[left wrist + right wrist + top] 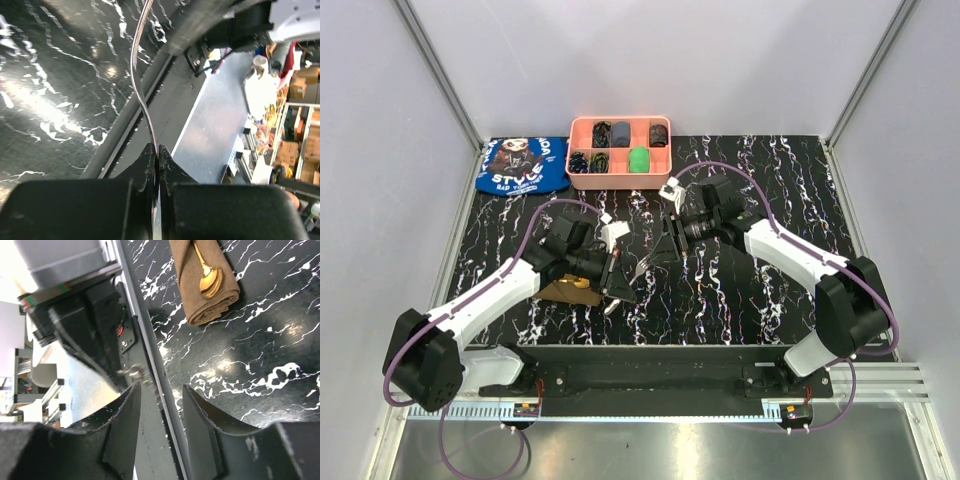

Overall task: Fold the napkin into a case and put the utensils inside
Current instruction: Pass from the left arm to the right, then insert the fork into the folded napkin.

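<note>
The olive-brown napkin (206,287) lies folded on the black marble table, and in the top view the napkin (565,292) is partly hidden under my left arm. A gold spoon (210,278) rests in its fold, bowl end showing. My left gripper (158,149) is shut on the slim shiny fork-like piece (136,70), which I see edge-on, curving away from the jaws. In the top view the left gripper (623,283) holds that piece (641,268) out toward my right gripper (668,250). The right gripper (161,390) is open with nothing between its fingers.
A pink compartment tray (582,128) with dark and green small items stands at the back centre. A blue printed cloth (523,165) lies at the back left. The table's near metal edge rail (150,345) runs below both grippers. White walls enclose the table.
</note>
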You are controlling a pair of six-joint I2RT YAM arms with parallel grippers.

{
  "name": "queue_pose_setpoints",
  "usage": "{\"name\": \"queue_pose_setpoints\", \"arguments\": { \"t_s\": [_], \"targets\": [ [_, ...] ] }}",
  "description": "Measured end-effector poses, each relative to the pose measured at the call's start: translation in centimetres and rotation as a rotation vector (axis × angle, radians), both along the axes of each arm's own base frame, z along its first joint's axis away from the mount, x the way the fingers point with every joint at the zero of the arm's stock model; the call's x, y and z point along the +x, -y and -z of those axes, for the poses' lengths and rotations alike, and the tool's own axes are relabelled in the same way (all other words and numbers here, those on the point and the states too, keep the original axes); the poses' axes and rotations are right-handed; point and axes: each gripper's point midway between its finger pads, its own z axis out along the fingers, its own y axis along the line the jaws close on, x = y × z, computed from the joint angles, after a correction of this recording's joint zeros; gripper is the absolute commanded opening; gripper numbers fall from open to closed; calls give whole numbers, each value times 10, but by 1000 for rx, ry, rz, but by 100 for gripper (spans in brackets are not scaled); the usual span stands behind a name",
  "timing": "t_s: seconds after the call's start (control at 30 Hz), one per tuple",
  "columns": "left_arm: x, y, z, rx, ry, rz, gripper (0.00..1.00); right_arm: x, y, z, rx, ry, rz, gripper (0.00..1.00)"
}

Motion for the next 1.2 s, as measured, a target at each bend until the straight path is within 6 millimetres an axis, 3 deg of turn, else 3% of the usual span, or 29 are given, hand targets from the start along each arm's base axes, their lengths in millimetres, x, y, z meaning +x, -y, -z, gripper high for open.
{"name": "queue_pose_setpoints", "arguments": {
  "t_s": [0.07,0.3,0.4,0.53,0.6,0.63,0.7,0.77,0.83,0.9,0.97,1.0,1.1,1.13,1.2],
  "targets": [
    [-3,1,-3,-11,4,12,0,2,0,1,-7,10,9,48],
    [-5,1,-5,-23,16,20,0,3,1,1,-17,24,6,33],
    [-6,1,-4,-23,14,20,0,2,0,-1,-13,29,-2,24],
    [-6,1,-3,-23,13,20,0,-2,-1,-4,5,24,-31,2],
    [-7,1,-4,-25,10,23,0,-3,-1,-4,9,22,-42,0],
    [-7,1,-4,-27,8,25,8,-5,-1,-4,14,17,-52,0],
    [-8,-1,-3,-20,4,22,35,-6,-2,-3,18,10,-61,0],
    [-2,-6,-1,-3,4,-9,53,-6,-2,-2,11,-6,-47,0],
    [19,-24,3,33,-1,-123,56,0,-3,1,-6,-17,9,0],
    [51,-55,7,71,6,-305,57,6,-1,7,-25,-49,119,0],
    [86,-102,10,124,26,-547,54,9,4,15,-37,-100,249,0],
    [100,-129,14,169,31,-683,46,10,6,20,-47,-130,311,0],
    [117,-183,23,254,-1,-951,33,14,-5,30,-79,-202,451,0],
    [120,-195,28,276,-20,-1017,32,14,-11,32,-81,-217,476,0],
    [120,-221,40,318,-81,-1153,19,12,-29,36,-84,-246,522,0]
  ]
}}
